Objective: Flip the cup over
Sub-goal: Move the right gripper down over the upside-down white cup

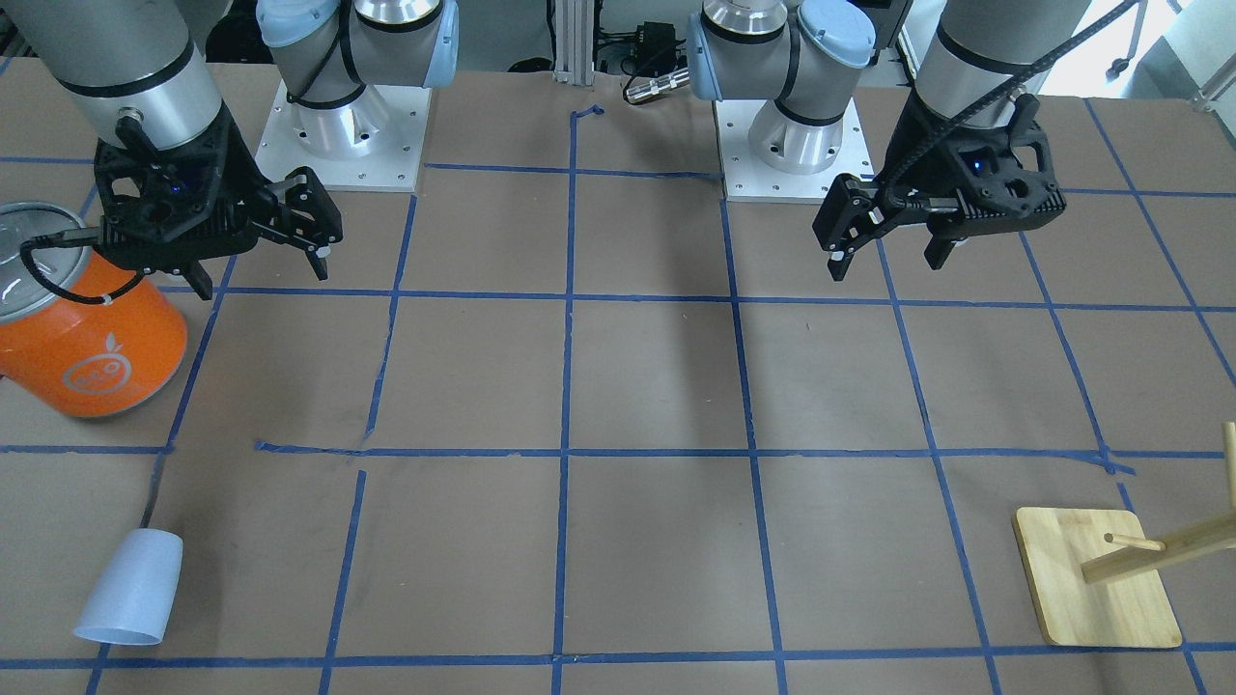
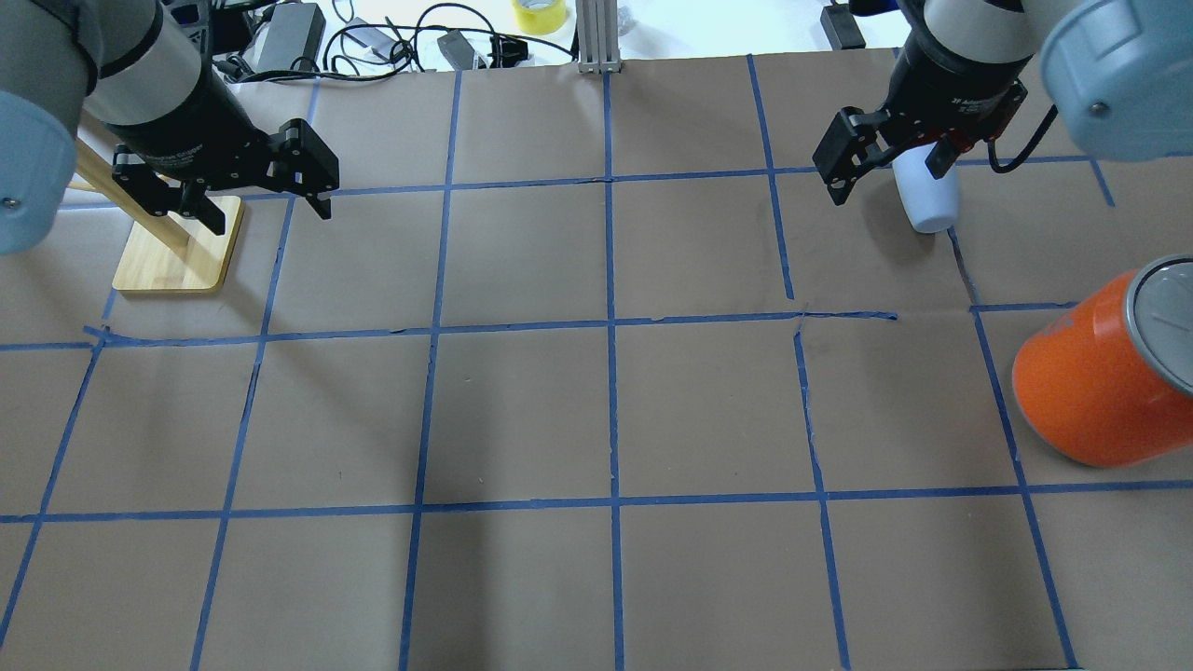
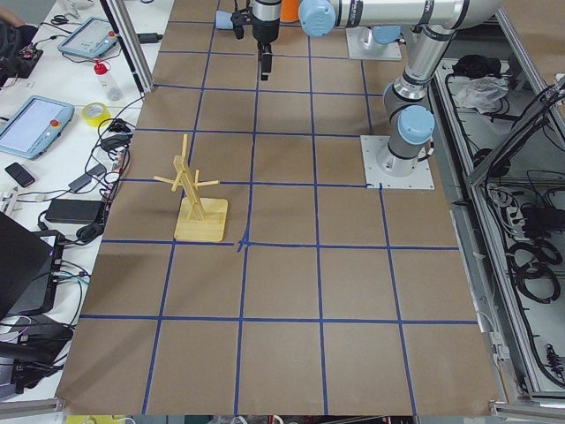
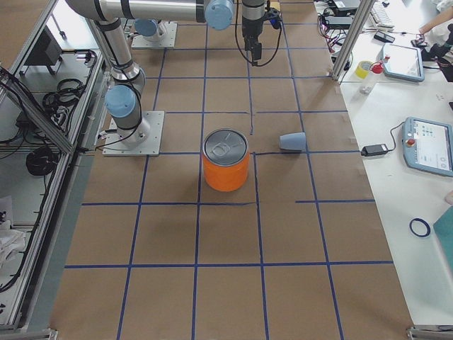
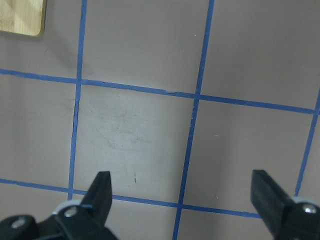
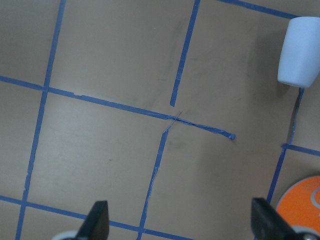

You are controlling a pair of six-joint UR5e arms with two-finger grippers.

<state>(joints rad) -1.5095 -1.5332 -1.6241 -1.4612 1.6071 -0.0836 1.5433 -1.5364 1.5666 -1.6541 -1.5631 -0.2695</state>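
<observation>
Tabletop (image 1: 657,386): brown paper under a blue tape grid.
Orange can (image 1: 92,338): upright at the left edge of the front-facing view, up-frame of the cup and well apart from it.
Right tool (image 1: 259,268): upper left of that view, hanging beside the can, fingers spread wide, nothing between them.
Left tool (image 1: 886,259): upper right, also spread and empty.
Wooden rack (image 1: 1096,579): lower right corner, out of play.
Cup (image 1: 130,589): lower left corner, apparently lying on its side, though the steep angle leaves some doubt.
Step in hand: the right tool's reach for the cup. Straddle the wall evenly at mid-length and close gently so the light plastic doesn't roll away. Steer wide of the can.
</observation>
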